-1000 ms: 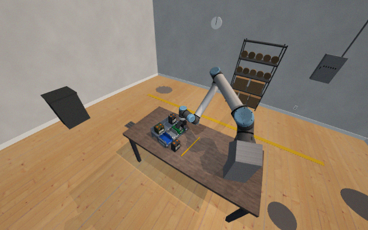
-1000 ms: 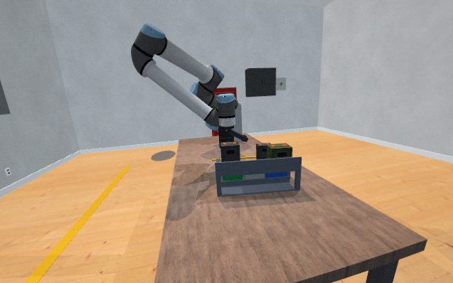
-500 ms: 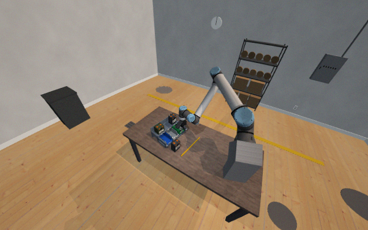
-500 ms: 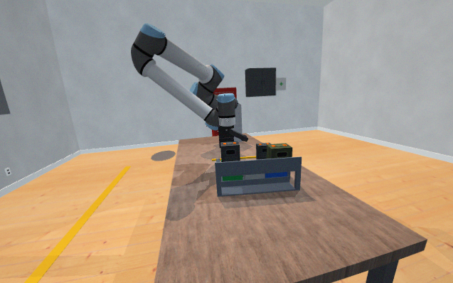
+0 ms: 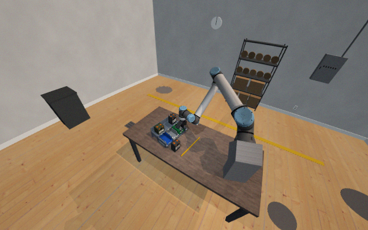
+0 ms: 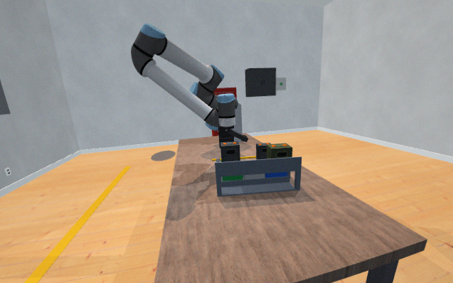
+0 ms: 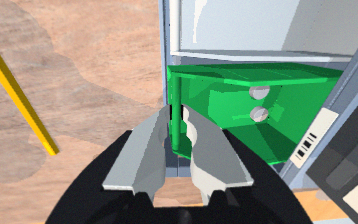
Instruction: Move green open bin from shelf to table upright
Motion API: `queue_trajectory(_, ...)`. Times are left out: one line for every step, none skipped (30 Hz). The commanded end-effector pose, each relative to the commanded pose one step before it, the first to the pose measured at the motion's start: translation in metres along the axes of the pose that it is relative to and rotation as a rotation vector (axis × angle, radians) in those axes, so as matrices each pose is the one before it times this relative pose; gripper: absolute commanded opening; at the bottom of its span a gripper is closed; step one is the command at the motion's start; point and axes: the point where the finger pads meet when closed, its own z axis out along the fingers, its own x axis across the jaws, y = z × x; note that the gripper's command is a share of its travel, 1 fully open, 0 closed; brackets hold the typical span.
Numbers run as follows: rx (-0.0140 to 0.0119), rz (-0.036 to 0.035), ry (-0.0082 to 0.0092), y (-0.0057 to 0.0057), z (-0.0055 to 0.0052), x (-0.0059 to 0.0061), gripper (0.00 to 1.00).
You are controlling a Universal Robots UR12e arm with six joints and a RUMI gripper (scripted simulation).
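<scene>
My gripper [image 5: 183, 127] [image 7: 176, 105] points down and is shut on the front wall of the green bin [image 5: 179, 130] [image 6: 232, 178] [image 7: 221, 107], one finger on each side of that wall. Two round grey parts lie inside the bin, an upper one [image 7: 259, 92] and a lower one [image 7: 259, 114] in the wrist view. The bin is at the end of the grey-blue shelf [image 6: 257, 165] [image 7: 164, 45], beside the white bin. Its far end passes behind the shelf's labelled edge in the wrist view. I cannot tell whether its bottom touches the shelf.
The white bin [image 5: 172, 133] [image 7: 261, 27] and a blue bin [image 5: 165, 138] [image 6: 276, 175] sit beside it. A dark box [image 5: 172, 119] [image 6: 230, 152] and an olive box [image 5: 159, 128] [image 6: 281, 151] stand high by the shelf. Another dark box [image 5: 175, 145] and a yellow strip [image 5: 190, 147] [image 7: 17, 90] are on the table.
</scene>
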Motion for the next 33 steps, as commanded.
queue_trajectory(0.00023,0.00020,0.00100,-0.00007,-0.00055,0.00038,0.00)
queue_trajectory(0.00000,0.00000,0.00000,0.00000,0.00000,0.00000,0.00)
queue_trajectory(0.00000,0.00000,0.00000,0.00000,0.00000,0.00000,0.00)
queue_trajectory(0.00000,-0.00003,-0.00004,0.00000,0.00015,-0.00002,0.00)
queue_trajectory(0.00000,0.00001,0.00001,0.00000,0.00016,0.00001,0.00)
queue_trajectory(0.00000,0.00001,0.00001,0.00000,0.00016,0.00001,0.00)
queue_trajectory(0.00000,0.00001,0.00001,0.00000,0.00016,0.00001,0.00)
queue_trajectory(0.00000,0.00001,0.00001,0.00000,0.00016,0.00001,0.00)
queue_trajectory(0.00000,0.00000,0.00000,0.00000,0.00000,0.00000,0.00)
queue_trajectory(0.00000,0.00000,0.00000,0.00000,0.00000,0.00000,0.00)
queue_trajectory(0.00000,0.00000,0.00000,0.00000,0.00000,0.00000,0.00)
queue_trajectory(0.00000,0.00000,0.00000,0.00000,0.00000,0.00000,0.00)
queue_trajectory(0.00000,0.00000,0.00000,0.00000,0.00000,0.00000,0.00)
queue_trajectory(0.00000,0.00000,0.00000,0.00000,0.00000,0.00000,0.00)
queue_trajectory(0.00000,0.00000,0.00000,0.00000,0.00000,0.00000,0.00)
queue_trajectory(0.00000,0.00000,0.00000,0.00000,0.00000,0.00000,0.00)
queue_trajectory(0.00000,0.00000,0.00000,0.00000,0.00000,0.00000,0.00)
queue_trajectory(0.00000,0.00000,0.00000,0.00000,0.00000,0.00000,0.00)
queue_trajectory(0.00000,0.00000,0.00000,0.00000,0.00000,0.00000,0.00)
queue_trajectory(0.00000,0.00000,0.00000,0.00000,0.00000,0.00000,0.00)
queue_trajectory(0.00000,-0.00003,-0.00004,-0.00001,0.00000,-0.00603,0.00)
queue_trajectory(0.00000,0.00001,0.00001,0.00000,0.00000,-0.00600,0.00)
queue_trajectory(0.00000,0.00001,0.00001,0.00000,0.00000,-0.00600,0.00)
queue_trajectory(0.00000,0.00001,0.00001,0.00000,0.00000,-0.00600,0.00)
queue_trajectory(0.00000,0.00001,0.00001,0.00000,0.00000,-0.00600,0.00)
queue_trajectory(0.00000,0.00000,0.00000,0.00000,0.00000,0.00000,0.00)
queue_trajectory(0.00000,0.00000,0.00000,0.00000,0.00000,0.00000,0.00)
queue_trajectory(0.00000,0.00000,0.00000,0.00000,0.00000,0.00000,0.00)
queue_trajectory(0.00000,0.00000,0.00000,0.00000,0.00000,0.00000,0.00)
queue_trajectory(0.00000,0.00000,0.00000,0.00000,0.00000,0.00000,0.00)
queue_trajectory(0.00000,0.00000,0.00000,0.00000,0.00000,0.00000,0.00)
queue_trajectory(0.00000,0.00000,0.00000,0.00000,0.00000,0.00000,0.00)
queue_trajectory(0.00000,0.00000,0.00000,0.00000,0.00000,0.00000,0.00)
